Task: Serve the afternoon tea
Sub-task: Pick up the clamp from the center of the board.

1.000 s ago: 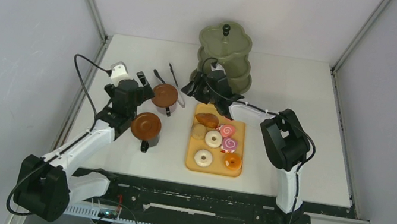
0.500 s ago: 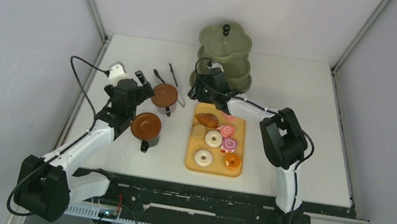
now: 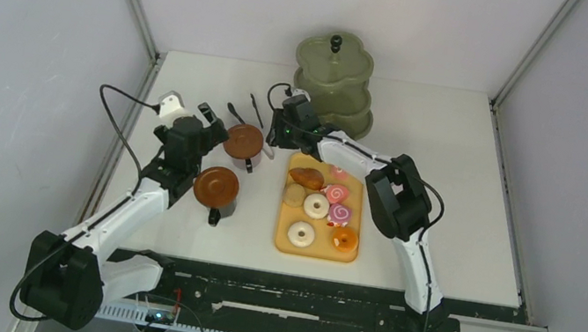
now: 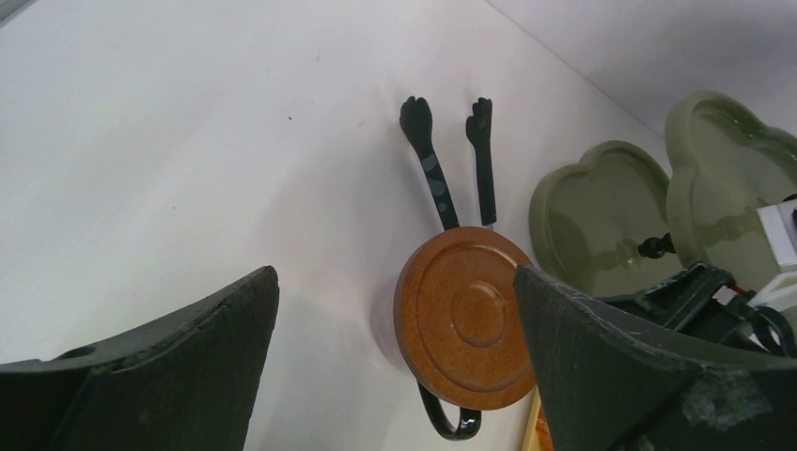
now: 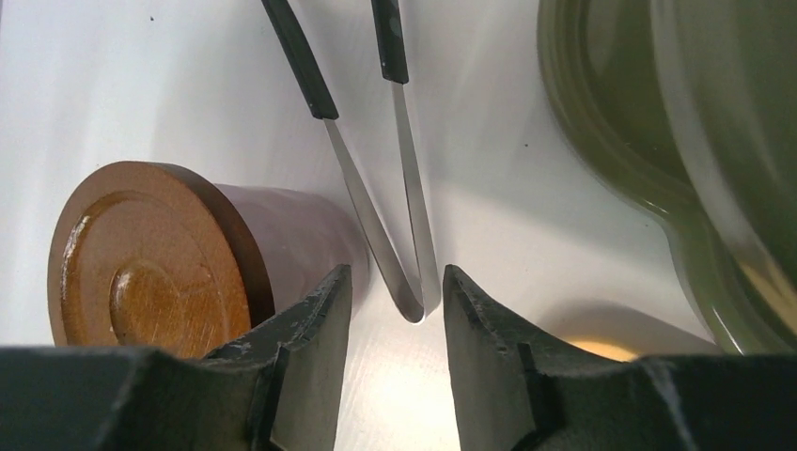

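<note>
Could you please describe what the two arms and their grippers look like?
The left arm and right arm have white links between bulky black joints, with thin black cables looping alongside. The left gripper and right gripper have broad, matte black, wedge-shaped fingers.

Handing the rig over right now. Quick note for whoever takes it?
Left gripper: open, empty, above the table by the far cup.
Right gripper: open, fingers either side of the bend of the tongs, not clamped.
Pastries all on the tray; stand looks bare. Both cups left of the tray, a lid on each.
Done: nothing served. Left: probably grip tongs, load stand, set out cups.
</note>
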`<state>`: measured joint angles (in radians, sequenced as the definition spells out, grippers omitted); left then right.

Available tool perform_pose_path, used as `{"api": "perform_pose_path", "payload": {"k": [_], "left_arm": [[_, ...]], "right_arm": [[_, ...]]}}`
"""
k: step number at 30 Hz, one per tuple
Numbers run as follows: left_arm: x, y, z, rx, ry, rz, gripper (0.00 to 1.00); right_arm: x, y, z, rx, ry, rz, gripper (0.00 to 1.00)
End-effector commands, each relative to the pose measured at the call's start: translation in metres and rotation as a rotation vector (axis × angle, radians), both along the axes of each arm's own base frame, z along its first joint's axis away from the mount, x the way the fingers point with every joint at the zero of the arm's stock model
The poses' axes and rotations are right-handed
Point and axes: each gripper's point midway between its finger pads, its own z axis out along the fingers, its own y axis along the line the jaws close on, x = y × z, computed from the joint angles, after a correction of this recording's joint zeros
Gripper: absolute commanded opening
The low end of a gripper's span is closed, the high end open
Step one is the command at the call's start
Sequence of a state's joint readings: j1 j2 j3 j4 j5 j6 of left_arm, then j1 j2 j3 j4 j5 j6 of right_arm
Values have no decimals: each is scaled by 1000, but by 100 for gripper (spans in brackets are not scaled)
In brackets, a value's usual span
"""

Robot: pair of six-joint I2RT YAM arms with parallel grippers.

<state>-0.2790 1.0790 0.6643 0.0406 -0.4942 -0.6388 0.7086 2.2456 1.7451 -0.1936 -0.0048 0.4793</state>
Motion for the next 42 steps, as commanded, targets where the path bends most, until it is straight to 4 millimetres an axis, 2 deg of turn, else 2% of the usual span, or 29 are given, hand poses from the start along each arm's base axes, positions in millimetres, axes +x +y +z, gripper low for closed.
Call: {"api": "perform_pose_path", "payload": {"k": [1,10,31,42], "left_arm": [[8,2,36,-54,-116,29,99],[5,4,36,-94,-139,54,100],[-3,11,32,-128,-166,96,100],[-3,15,28,-140,-170,118,100]], "right_arm": [[9,4,8,-39,-34,7,48],[12,1,-9,-118,-28,1,45],[9,11,-20,-225,-62,22,44],[7,9,-43,-306,-25,30,41]]}}
